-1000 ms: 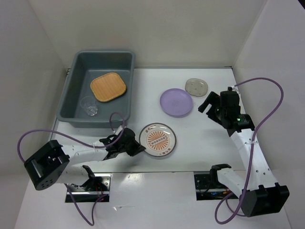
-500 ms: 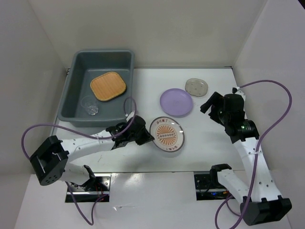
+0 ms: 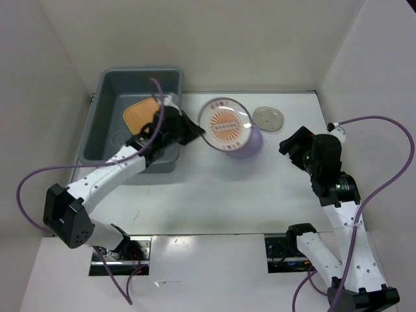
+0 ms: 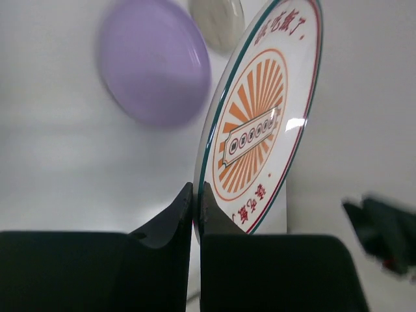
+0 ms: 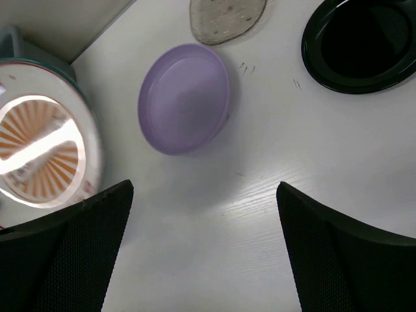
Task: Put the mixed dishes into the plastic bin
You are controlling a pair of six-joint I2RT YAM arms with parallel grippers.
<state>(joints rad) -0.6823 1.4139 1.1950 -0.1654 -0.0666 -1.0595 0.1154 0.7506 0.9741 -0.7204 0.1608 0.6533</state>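
Rim of orange-and-white plate (image 3: 225, 125) sits pinched in left gripper (image 4: 195, 192).

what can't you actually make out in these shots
- lavender plate: top view, mostly covered by the patterned plate held over it; blurred in the left wrist view.
- tan plate: top view, partly behind the left gripper.
- black dish: right wrist view, cut off by the top edge; not seen from above.
- Patterned plate's lettering: too small to read.

White tabletop (image 3: 214, 188) — boxed in by plain white walls (image 3: 208, 39), back & both sides; soft, even light.
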